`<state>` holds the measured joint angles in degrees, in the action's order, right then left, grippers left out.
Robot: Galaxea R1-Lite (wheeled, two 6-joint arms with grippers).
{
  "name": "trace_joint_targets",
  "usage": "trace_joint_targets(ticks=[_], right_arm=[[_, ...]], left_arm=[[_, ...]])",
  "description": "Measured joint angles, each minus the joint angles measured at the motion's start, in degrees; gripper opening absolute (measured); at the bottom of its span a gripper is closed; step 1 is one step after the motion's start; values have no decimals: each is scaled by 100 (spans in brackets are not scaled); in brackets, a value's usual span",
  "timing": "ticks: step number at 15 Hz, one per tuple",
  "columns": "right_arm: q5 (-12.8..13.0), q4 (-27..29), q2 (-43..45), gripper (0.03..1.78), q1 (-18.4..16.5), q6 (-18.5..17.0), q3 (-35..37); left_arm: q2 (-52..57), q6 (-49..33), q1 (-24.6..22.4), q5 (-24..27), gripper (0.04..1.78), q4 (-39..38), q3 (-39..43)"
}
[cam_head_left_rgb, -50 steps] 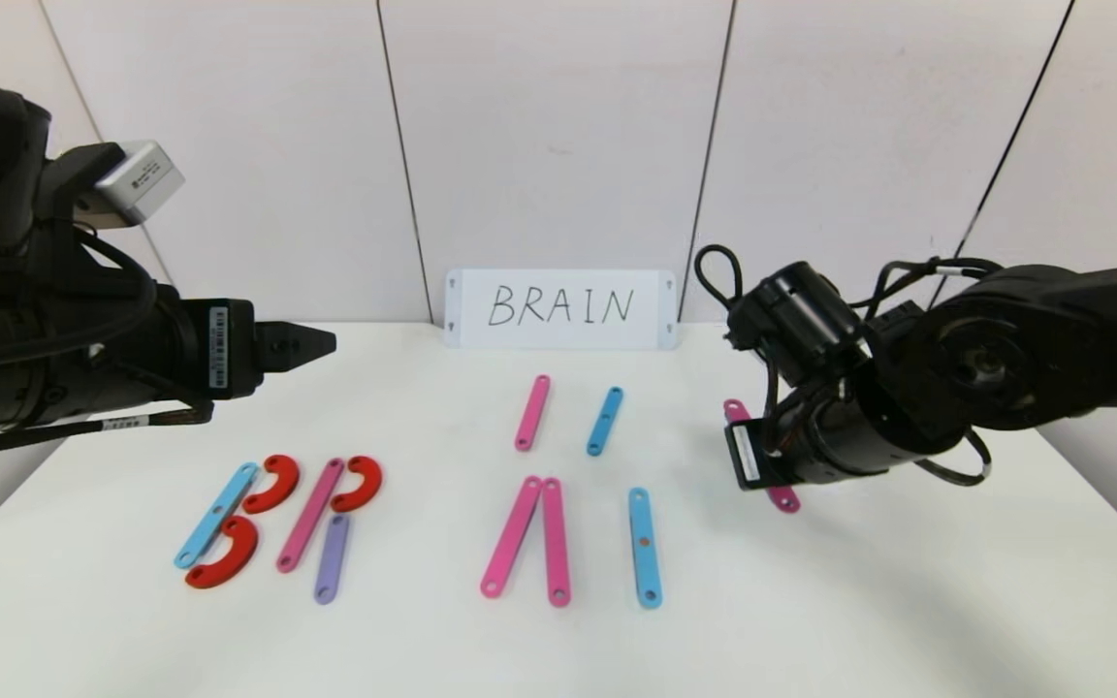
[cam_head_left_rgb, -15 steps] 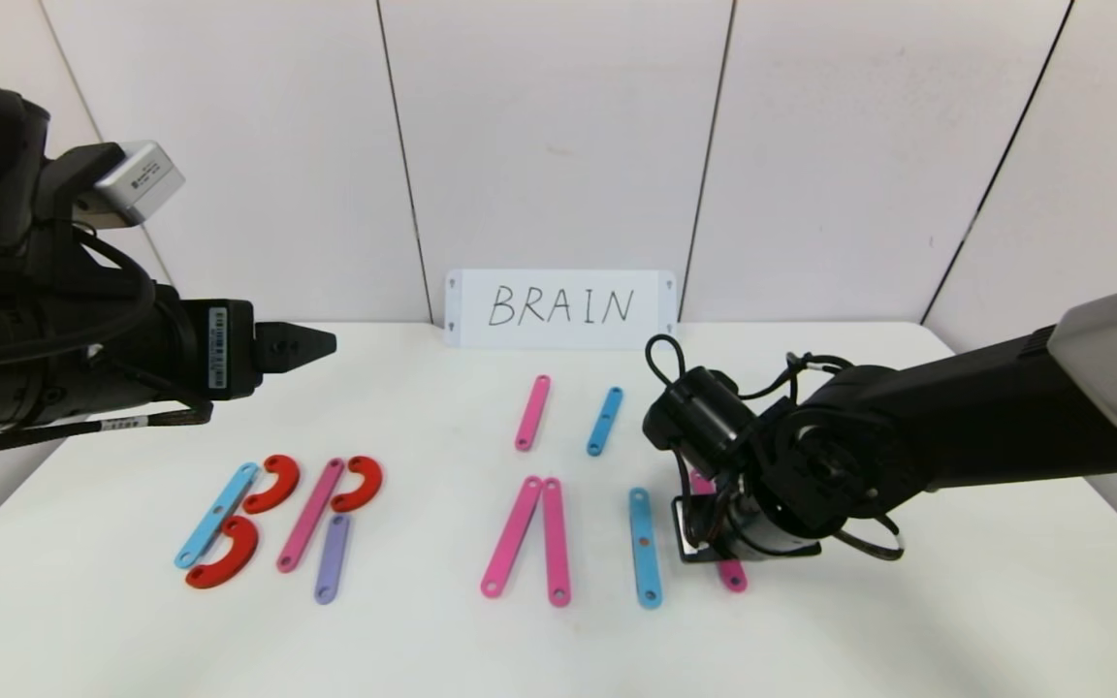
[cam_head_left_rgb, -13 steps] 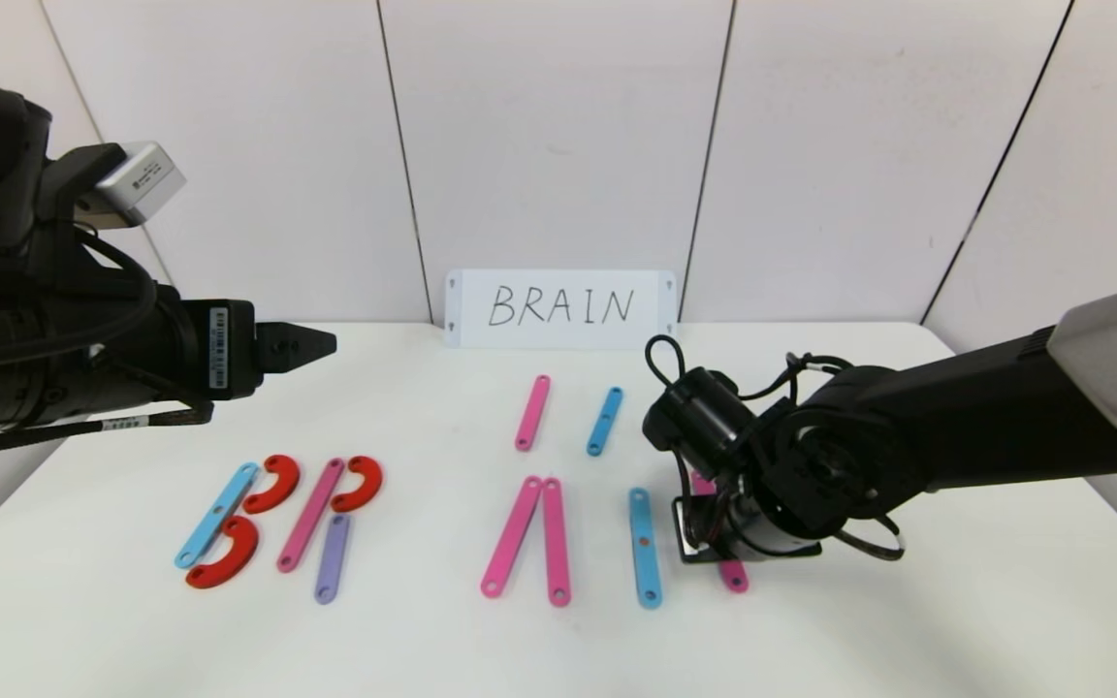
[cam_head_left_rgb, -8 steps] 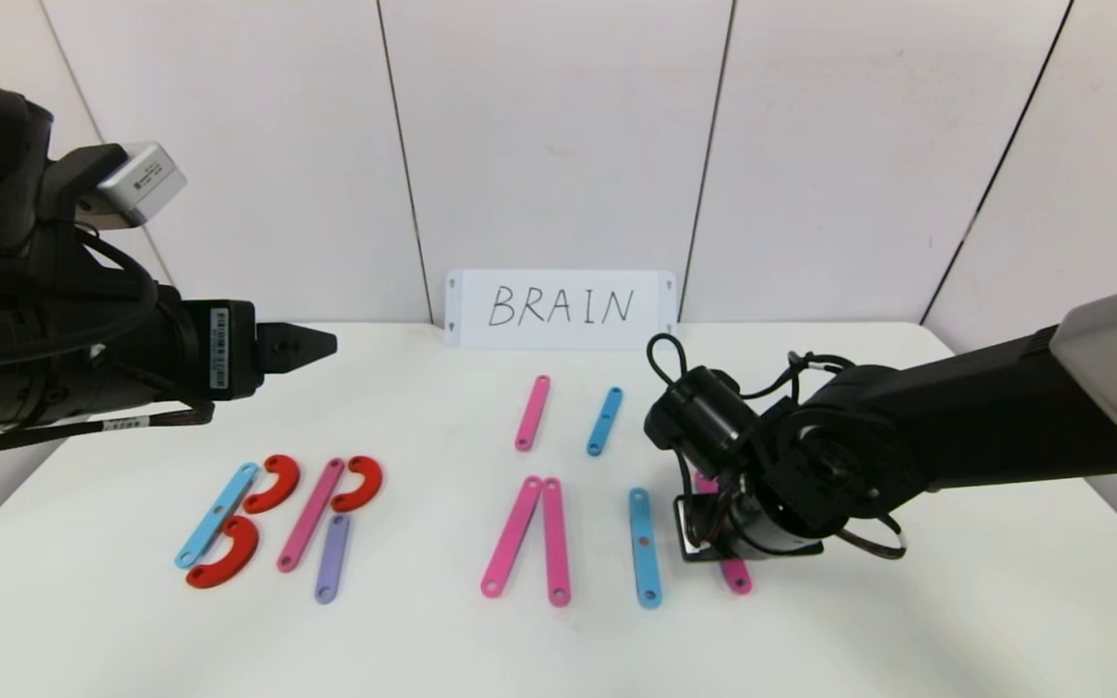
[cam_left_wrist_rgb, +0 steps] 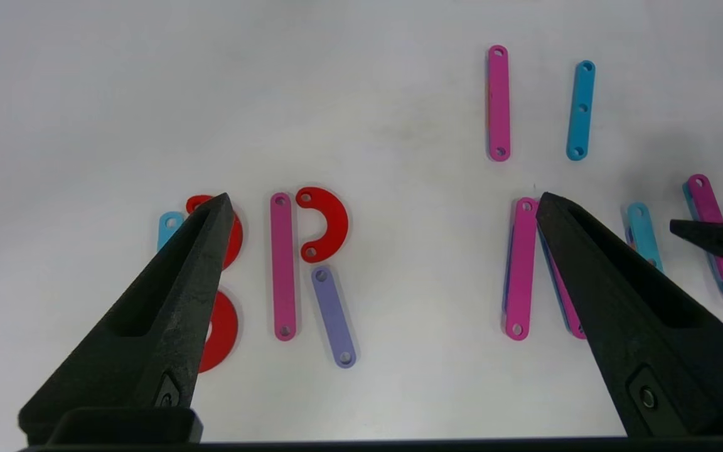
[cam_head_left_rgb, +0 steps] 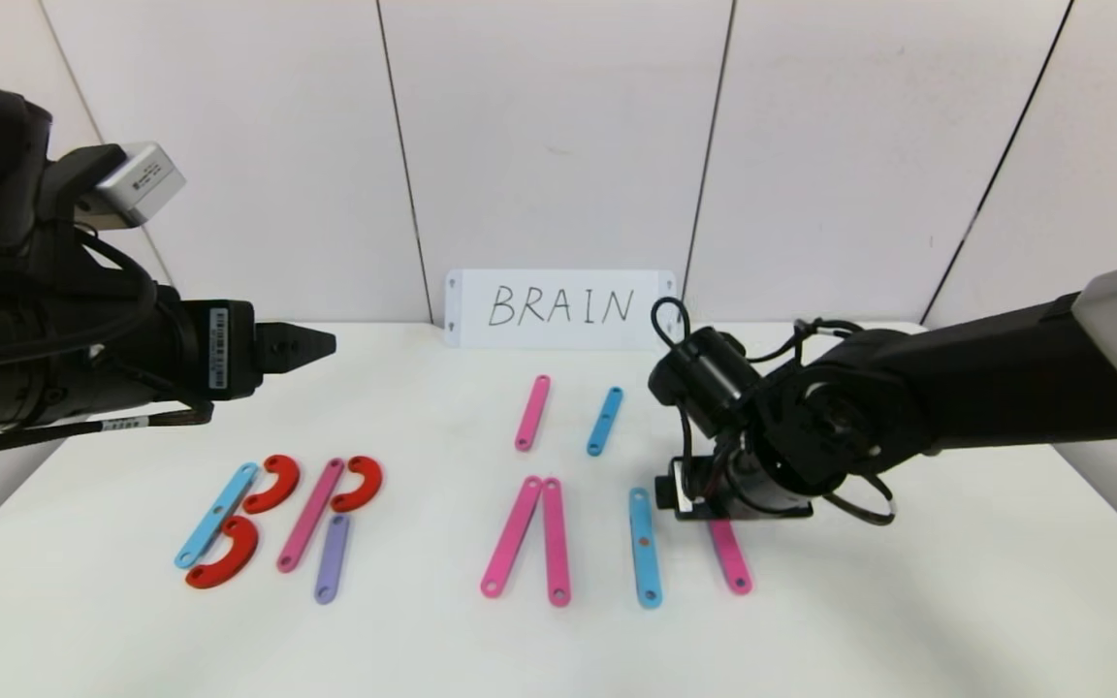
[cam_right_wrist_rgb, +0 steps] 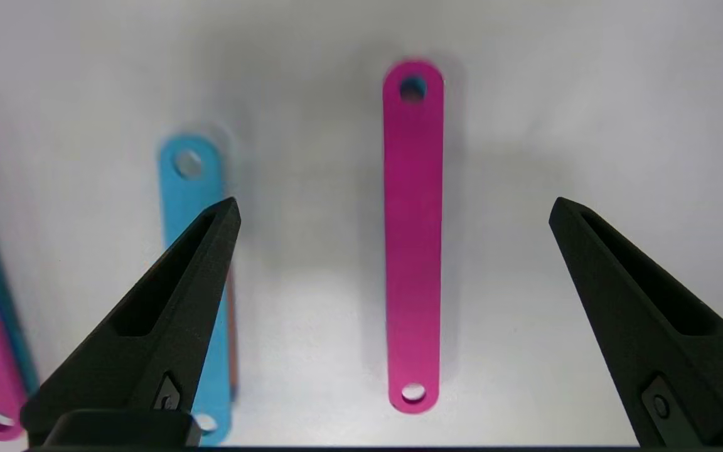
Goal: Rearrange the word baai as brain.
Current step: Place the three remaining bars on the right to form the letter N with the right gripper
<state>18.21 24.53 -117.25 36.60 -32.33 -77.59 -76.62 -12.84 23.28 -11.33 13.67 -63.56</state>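
Observation:
The strip letters lie on the white table (cam_head_left_rgb: 423, 640). At the left are a B of a blue strip (cam_head_left_rgb: 216, 514) with two red curves (cam_head_left_rgb: 272, 483), and an R of a pink strip (cam_head_left_rgb: 309, 514), a red curve (cam_head_left_rgb: 358, 483) and a purple strip (cam_head_left_rgb: 332, 557). Two pink strips (cam_head_left_rgb: 513, 535) lean together, then comes a blue strip (cam_head_left_rgb: 645, 548). A pink strip (cam_head_left_rgb: 731, 555) lies flat just right of it. My right gripper (cam_right_wrist_rgb: 393, 210) hangs open and empty above this pink strip (cam_right_wrist_rgb: 413, 251). My left gripper (cam_left_wrist_rgb: 383, 198) is open, parked high at the left.
A white card (cam_head_left_rgb: 558, 308) with handwritten BRAIN stands at the back wall. A spare pink strip (cam_head_left_rgb: 532, 412) and a spare blue strip (cam_head_left_rgb: 604, 420) lie behind the row. Bare table shows right of the last pink strip and along the front edge.
My right gripper brought the pink strip from the far right to beside the blue strip, let it go and rose slightly. The left arm has not moved.

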Motion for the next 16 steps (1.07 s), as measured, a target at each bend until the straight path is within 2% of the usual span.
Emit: trace_joint_targets(ticks=[4, 9, 11, 16], right_arm=[[0, 35, -194, 172, -223, 524, -1331], [-94, -5, -1092, 172, -308, 976, -3059], [-184, -100, -1480, 172, -269, 1164, -3368], [-204, -151, -1902, 172, -219, 1167, -3478]], left_arm=[[7, 2, 0, -2, 169, 0, -2], [7, 28, -33, 9, 169, -2, -7], [0, 38, -50, 48, 169, 0, -7], [-28, 38, -79, 48, 169, -5, -2]])
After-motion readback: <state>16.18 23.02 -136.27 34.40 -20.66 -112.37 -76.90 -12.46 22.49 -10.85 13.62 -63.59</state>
